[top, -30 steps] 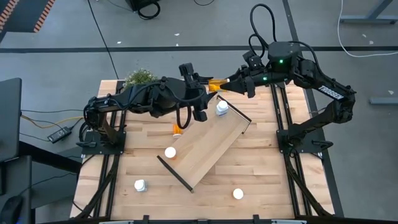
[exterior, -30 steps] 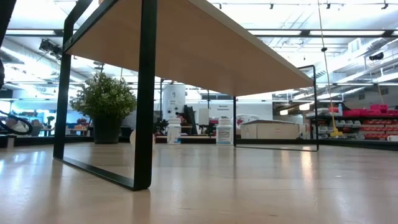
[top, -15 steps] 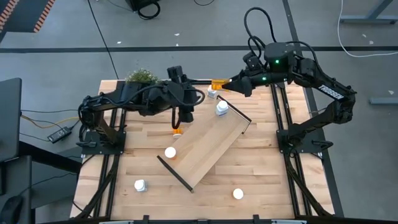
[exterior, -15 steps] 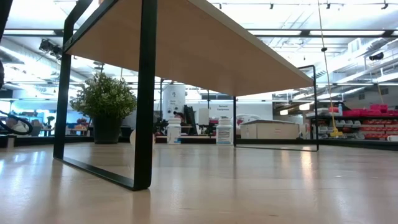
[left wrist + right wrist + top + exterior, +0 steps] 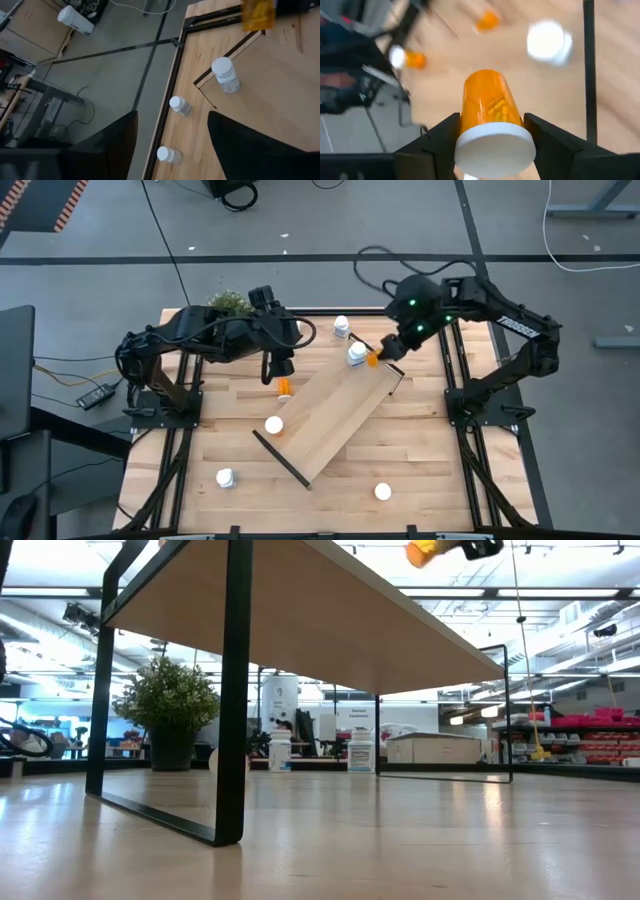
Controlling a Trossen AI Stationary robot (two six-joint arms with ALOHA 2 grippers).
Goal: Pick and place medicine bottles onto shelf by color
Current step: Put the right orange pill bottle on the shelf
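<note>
My right gripper is shut on an orange medicine bottle with a white cap. It holds it above the far end of the light-wood shelf, beside a white bottle that stands on the shelf. In the low view the orange bottle shows above the board. My left gripper hangs open with nothing between its fingers, left of the shelf and over another orange bottle on the table. The shelf rests on its black end rails. My right gripper pinches the orange bottle between its two fingers at the cap end, one finger on each side. The fingers slant down from the table's far right. The bottle lies along them, bottom pointing away and down, lifted clear above the shelf.
A white bottle stands near the table's far edge. A white-capped bottle stands by the shelf's left side, and two more near the front edge. A green plant stands at the far left.
My right gripper has tipped downward and sunk from the table's far edge toward the shelf's far end, carrying the orange bottle next to the white one. My left gripper has drawn back toward the table's left, away from the orange bottle, and turned to point more downward.
</note>
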